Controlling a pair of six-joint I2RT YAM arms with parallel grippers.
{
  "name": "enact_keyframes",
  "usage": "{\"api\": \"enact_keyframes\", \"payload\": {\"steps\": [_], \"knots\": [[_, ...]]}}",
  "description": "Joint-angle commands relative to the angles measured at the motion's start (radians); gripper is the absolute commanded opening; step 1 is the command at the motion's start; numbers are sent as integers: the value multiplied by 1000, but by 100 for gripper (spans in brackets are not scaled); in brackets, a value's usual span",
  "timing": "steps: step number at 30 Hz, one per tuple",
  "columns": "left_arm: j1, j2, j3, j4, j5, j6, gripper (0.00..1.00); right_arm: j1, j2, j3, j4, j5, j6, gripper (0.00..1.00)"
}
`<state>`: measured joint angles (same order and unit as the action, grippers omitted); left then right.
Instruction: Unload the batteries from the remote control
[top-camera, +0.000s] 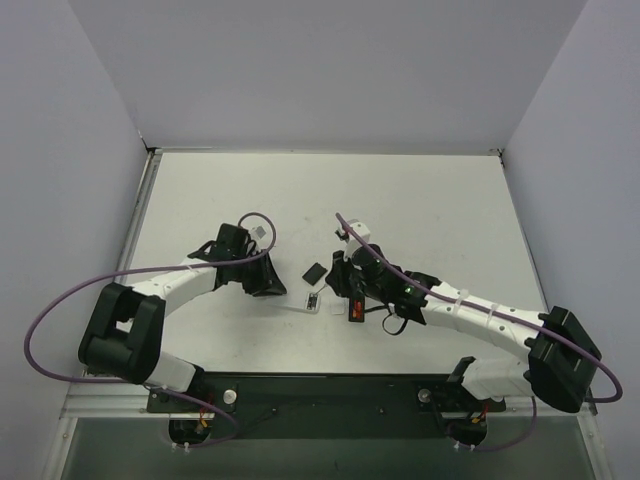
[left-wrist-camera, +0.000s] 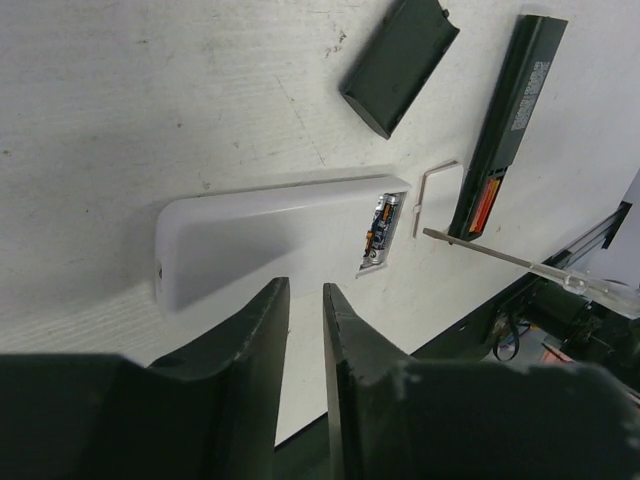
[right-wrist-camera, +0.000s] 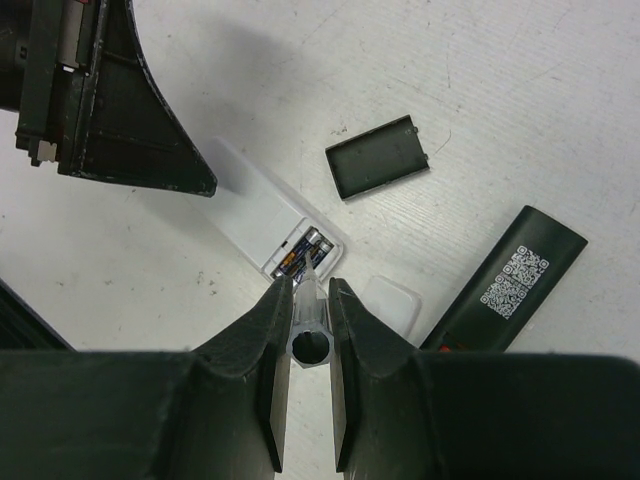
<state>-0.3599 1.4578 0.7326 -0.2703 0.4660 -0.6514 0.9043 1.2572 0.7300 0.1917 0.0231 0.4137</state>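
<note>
Gently, right fingers (right-wrist-camera: 262, 360) clamped on the clear pick (right-wrist-camera: 308, 300) should lever the batteries (left-wrist-camera: 483, 205) from the remote control (left-wrist-camera: 515, 100); left fingers (left-wrist-camera: 255, 340) slightly apart.

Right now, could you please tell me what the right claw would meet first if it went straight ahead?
Probably the open battery bay of the white remote: the clear tool pinched in the right claw points at the cells there, though depth is hard to judge.

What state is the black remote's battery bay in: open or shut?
Open. The black remote shows a red battery in its uncovered recess; a black cover lies apart from it.
</note>
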Motion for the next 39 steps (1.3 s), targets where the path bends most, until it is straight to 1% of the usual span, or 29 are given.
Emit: {"api": "enact_keyframes", "payload": {"steps": [1, 2, 4, 6, 18, 28, 33, 34, 39], "knots": [[6, 19, -7, 48, 13, 1, 27, 15, 34, 68, -12, 34, -7, 0], [6, 25, -7, 48, 13, 1, 24, 16, 41, 72, -18, 34, -6, 0], [6, 30, -12, 48, 11, 4, 13, 22, 51, 78, -23, 38, -7, 0], [6, 36, -15, 48, 3, 7, 0, 33, 57, 77, -24, 41, -7, 0], [4, 76, -19, 20, -38, 18, 0, 82, 111, 97, -60, 116, -55, 0], [4, 96, -27, 11, -58, 13, 0, 85, 148, 75, -11, 109, -38, 0], [4, 101, -30, 11, -58, 10, 0, 97, 139, 20, 20, 132, -32, 0], [4, 102, -33, 10, -59, 10, 0, 96, 133, 2, 50, 136, -24, 0], [4, 118, -35, 8, -55, 6, 0, 94, 64, -147, 150, 196, 28, 0]]}}
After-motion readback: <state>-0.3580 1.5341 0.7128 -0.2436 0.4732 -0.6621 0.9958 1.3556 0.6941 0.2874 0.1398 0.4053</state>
